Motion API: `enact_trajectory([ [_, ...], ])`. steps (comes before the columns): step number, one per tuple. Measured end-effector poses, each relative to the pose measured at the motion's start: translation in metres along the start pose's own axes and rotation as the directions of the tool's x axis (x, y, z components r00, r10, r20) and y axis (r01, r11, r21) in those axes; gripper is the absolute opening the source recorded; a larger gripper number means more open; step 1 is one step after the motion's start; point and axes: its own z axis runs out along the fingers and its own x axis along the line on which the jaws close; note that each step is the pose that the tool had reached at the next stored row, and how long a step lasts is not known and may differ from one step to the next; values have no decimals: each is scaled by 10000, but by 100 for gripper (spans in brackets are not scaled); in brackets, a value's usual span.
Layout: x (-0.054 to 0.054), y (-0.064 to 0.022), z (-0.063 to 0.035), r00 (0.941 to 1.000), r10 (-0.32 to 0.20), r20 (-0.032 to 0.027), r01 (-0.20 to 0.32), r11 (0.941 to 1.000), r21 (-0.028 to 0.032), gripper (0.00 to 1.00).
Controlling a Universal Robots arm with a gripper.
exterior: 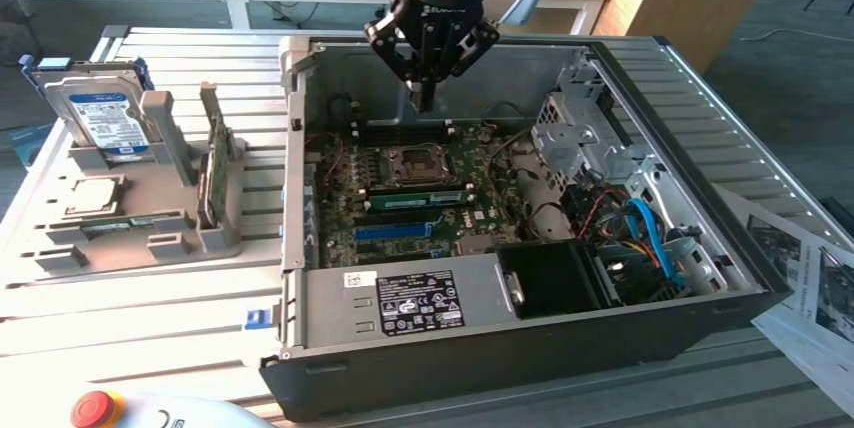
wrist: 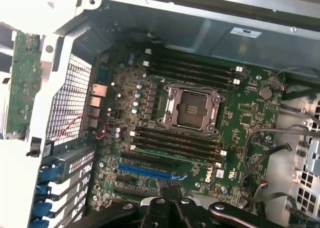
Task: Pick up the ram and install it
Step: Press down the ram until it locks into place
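The gripper (exterior: pixel 422 98) hangs over the open computer case (exterior: pixel 747 278), jaws together and empty, above the middle of the motherboard (exterior: pixel 400 228). A ram stick (exterior: pixel 416 199) lies seated in a slot at about six o'clock from the processor socket (exterior: pixel 414 165), so the install looks done, though I cannot confirm it is fully latched.

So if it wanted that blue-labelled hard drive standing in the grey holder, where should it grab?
Probably the top edge, coming straight down. The hard drive stands upright in the grey holder, which hugs its lower part; its upper half sticks out free, so the two flat faces could be pinched there.
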Motion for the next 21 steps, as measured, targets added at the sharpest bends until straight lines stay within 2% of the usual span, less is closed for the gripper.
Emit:
enact_trajectory([
  [3,0,0,0,9990,437,3,-437,9990,-17,10],
  [9,0,0,0,9929,1192,5,-1192,9929,-45,10],
  [17,0,0,0,9924,1232,5,-1232,9924,-43,10],
  [21,0,0,0,9924,1233,28,-1233,9924,-26,10],
])
